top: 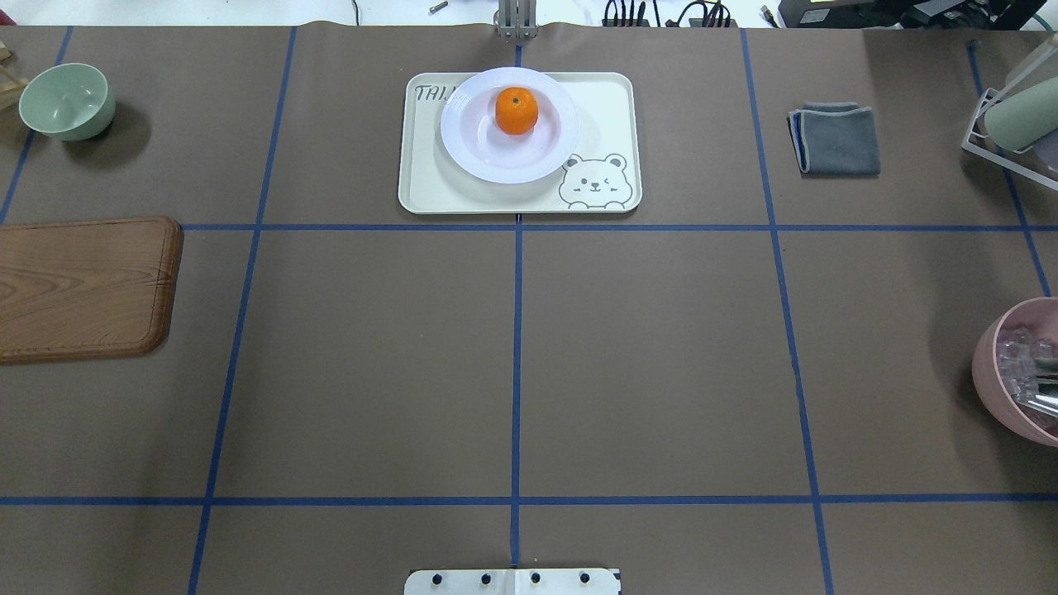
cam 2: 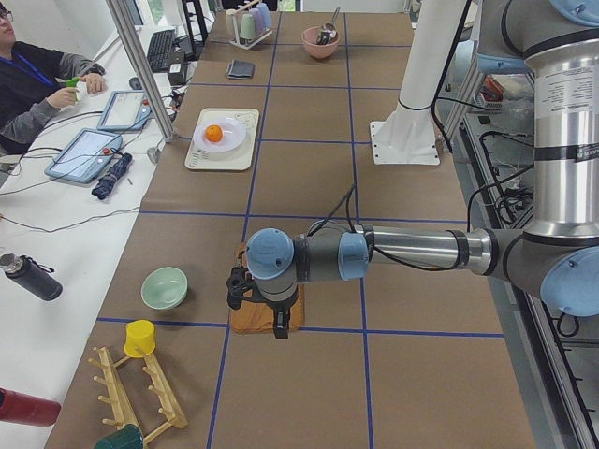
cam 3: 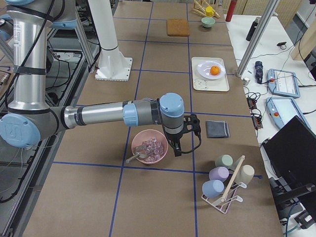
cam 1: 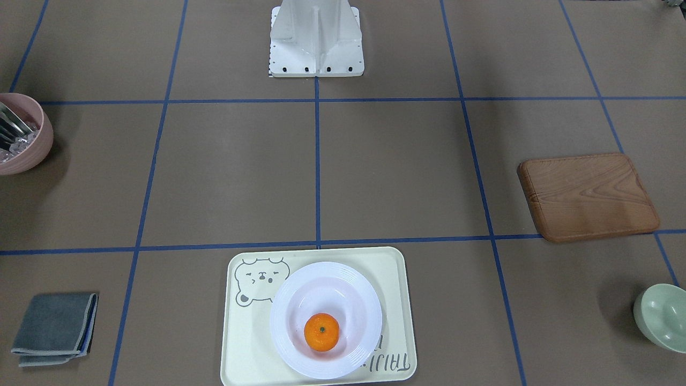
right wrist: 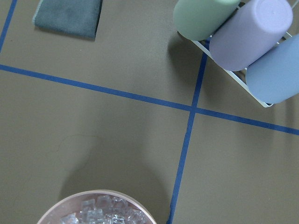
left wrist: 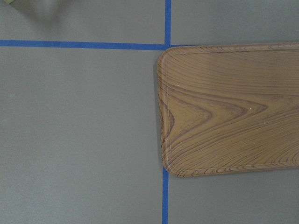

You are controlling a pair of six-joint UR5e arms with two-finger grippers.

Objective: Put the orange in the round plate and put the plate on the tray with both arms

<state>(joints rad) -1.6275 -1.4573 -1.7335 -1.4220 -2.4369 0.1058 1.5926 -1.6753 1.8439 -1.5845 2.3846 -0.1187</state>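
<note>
The orange (cam 1: 321,332) lies inside the white round plate (cam 1: 353,300), and the plate stands on the cream bear tray (cam 1: 246,348) at the table's far middle. From overhead the orange (top: 517,111) sits in the plate (top: 471,140) on the tray (top: 430,186). My left gripper (cam 2: 278,323) hangs over the wooden board at the table's left end, far from the tray. My right gripper (cam 3: 177,147) hangs beside the pink bowl at the right end. Both show only in the side views, so I cannot tell whether either is open or shut.
A brown wooden board (cam 1: 587,195) and a pale green bowl (cam 1: 662,316) lie on my left side. A pink bowl (cam 1: 21,134) of ice, a folded grey cloth (cam 1: 53,327) and a cup rack (right wrist: 243,32) are on my right. A person (cam 2: 28,84) sits beyond the far edge.
</note>
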